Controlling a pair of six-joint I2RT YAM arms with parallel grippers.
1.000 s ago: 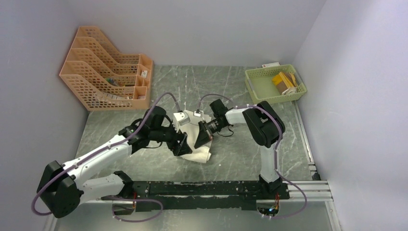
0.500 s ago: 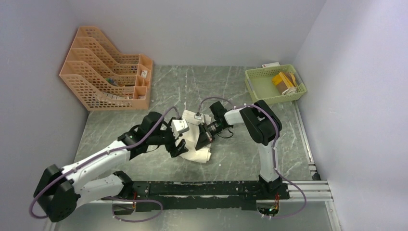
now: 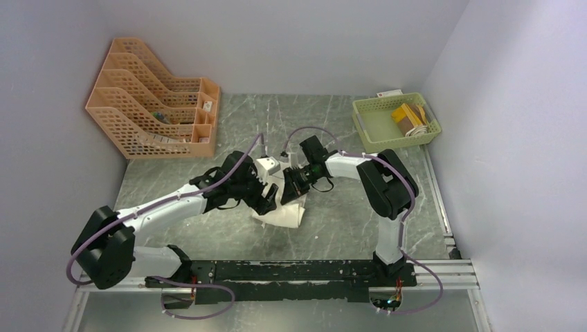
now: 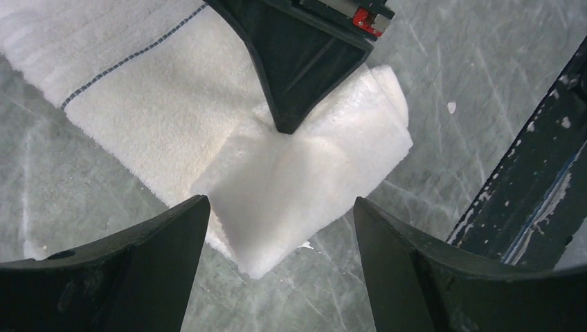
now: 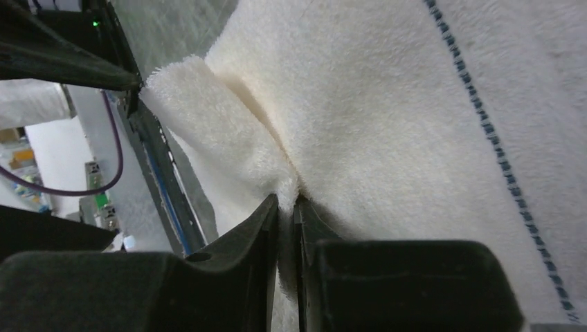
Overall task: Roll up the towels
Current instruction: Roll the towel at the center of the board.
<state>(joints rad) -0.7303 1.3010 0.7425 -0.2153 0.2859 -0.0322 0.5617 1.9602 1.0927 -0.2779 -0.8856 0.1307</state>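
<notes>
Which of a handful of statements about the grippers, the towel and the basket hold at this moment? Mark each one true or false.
1. The left gripper stands open just above the cream-white towel. True.
2. The right gripper is spread wide, clear of the towel. False: its jaws are nearly closed, pinching a fold of the cream-white towel.
3. The cream-white towel lies in the green basket. False: it lies on the table between the two grippers.
4. A yellow-brown bundle sits in the green basket. True.
</notes>
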